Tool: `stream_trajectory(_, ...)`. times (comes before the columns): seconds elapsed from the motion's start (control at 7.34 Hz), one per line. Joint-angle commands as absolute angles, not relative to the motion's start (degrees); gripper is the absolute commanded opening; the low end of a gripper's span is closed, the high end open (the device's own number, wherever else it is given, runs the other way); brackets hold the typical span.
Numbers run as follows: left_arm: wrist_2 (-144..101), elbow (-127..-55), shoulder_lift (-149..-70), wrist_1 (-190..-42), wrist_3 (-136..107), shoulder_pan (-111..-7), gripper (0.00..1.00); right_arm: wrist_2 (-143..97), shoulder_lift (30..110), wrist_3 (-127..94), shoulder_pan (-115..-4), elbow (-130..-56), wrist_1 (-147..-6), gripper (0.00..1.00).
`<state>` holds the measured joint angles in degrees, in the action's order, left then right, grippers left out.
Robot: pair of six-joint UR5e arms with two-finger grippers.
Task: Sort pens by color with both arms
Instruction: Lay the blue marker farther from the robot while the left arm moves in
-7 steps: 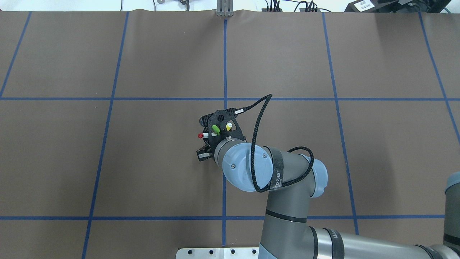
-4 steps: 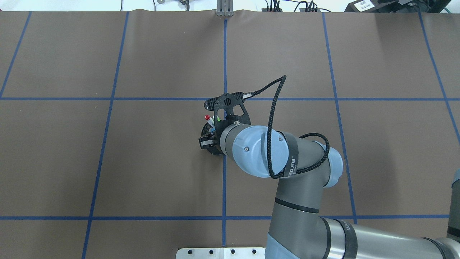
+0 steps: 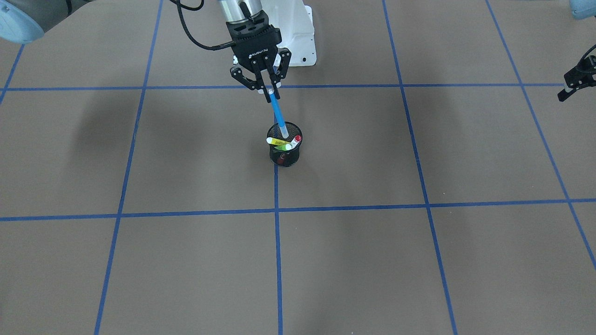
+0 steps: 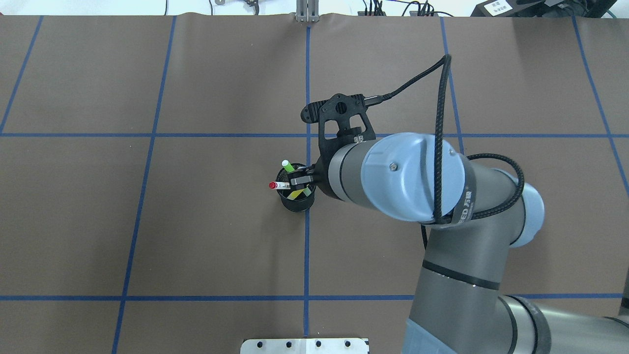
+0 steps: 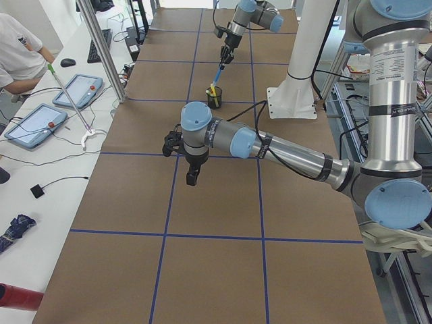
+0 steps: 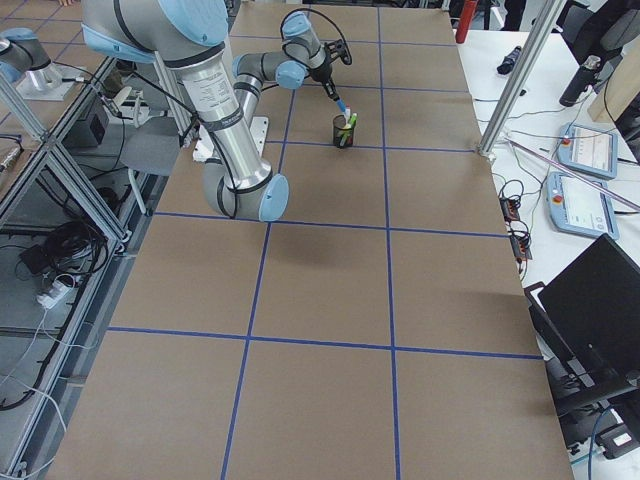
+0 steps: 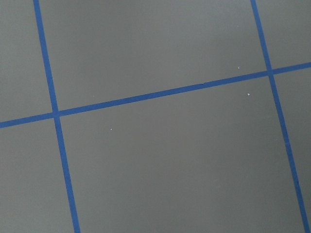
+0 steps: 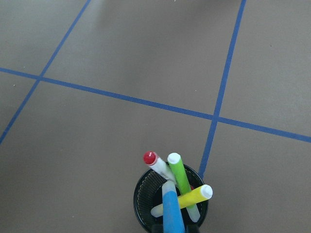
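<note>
The right arm (image 4: 442,255) reaches forward over the middle of the tabletop (image 4: 196,221). Its wrist (image 4: 403,177) is bent so that the right gripper (image 3: 269,91) points down at a slight tilt, jaws closed on the top end of the blue pen (image 3: 278,116). The left arm (image 5: 290,152) stretches out low and nearly level, and the left gripper (image 5: 192,177) hangs straight down above the tabletop. Whether its jaws are parted cannot be told.

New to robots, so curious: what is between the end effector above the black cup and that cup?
The blue pen: in the front-facing view the right end effector grips its top, its lower end just above the mesh cup.
</note>
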<state>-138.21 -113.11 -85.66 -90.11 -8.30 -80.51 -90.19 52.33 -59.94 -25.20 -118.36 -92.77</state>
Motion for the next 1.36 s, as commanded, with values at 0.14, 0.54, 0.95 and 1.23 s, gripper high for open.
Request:
stream_trajectory(0.14,-138.2,-112.4,-87.4,-93.3,-12.4,-80.5,1.0,-91.5,53.7,-60.0,-33.0,-116.9,-93.0,0.0)
stream_trajectory(0.54,-137.8,-111.5,-89.2,-93.3,-14.8,-78.9,1.0,-80.6,53.5,-60.6,-36.3,-99.7,-76.3,0.0)
stream_trajectory(0.95,-137.5,-112.1,-91.8,-95.6,-29.6,-73.9,1.0,-72.6,48.8,-60.6,-37.7,-73.9,-54.8,0.0)
stream_trajectory(1.23,-137.3,-112.0,-94.9,-95.7,-37.5,-71.6,1.0,-71.5,48.6,-60.2,-38.5,-69.4,-51.8,0.0)
